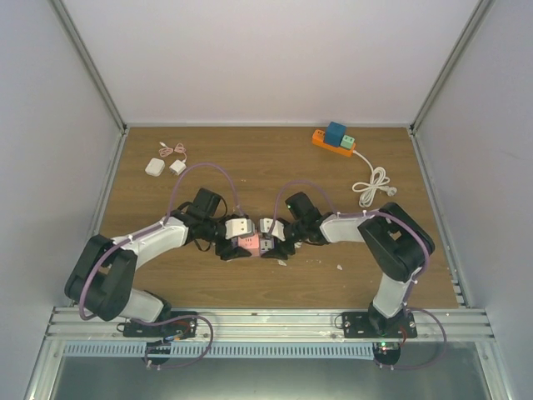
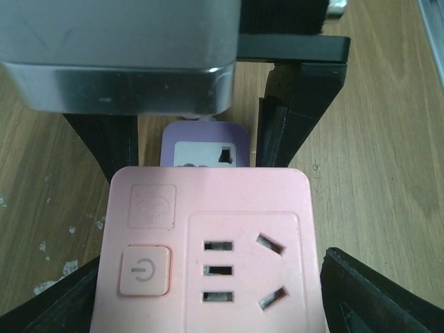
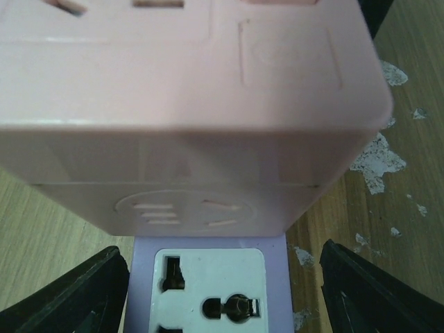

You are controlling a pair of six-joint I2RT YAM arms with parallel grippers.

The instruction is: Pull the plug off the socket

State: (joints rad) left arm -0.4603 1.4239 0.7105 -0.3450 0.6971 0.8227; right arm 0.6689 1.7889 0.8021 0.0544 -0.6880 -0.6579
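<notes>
A pink socket cube (image 1: 247,244) with a power button lies at the table's middle. A purple plug adapter (image 1: 265,242) with a white face is stuck into its right side. In the left wrist view my left gripper (image 2: 208,281) is shut on the pink socket (image 2: 208,243), a finger tight against each side. The purple plug (image 2: 205,149) shows beyond it. In the right wrist view my right gripper (image 3: 218,291) straddles the purple plug (image 3: 208,284). Its jaws are open, with bare wood between the plug and the right-hand finger (image 3: 361,291). The pink socket (image 3: 187,104) fills the top.
An orange power strip (image 1: 334,140) with blue and green plugs and a coiled white cable (image 1: 372,185) lies at the back right. Two white chargers (image 1: 155,167) with a thin cord sit at the back left. Enclosure walls stand on three sides. White flecks (image 3: 378,159) dot the wood.
</notes>
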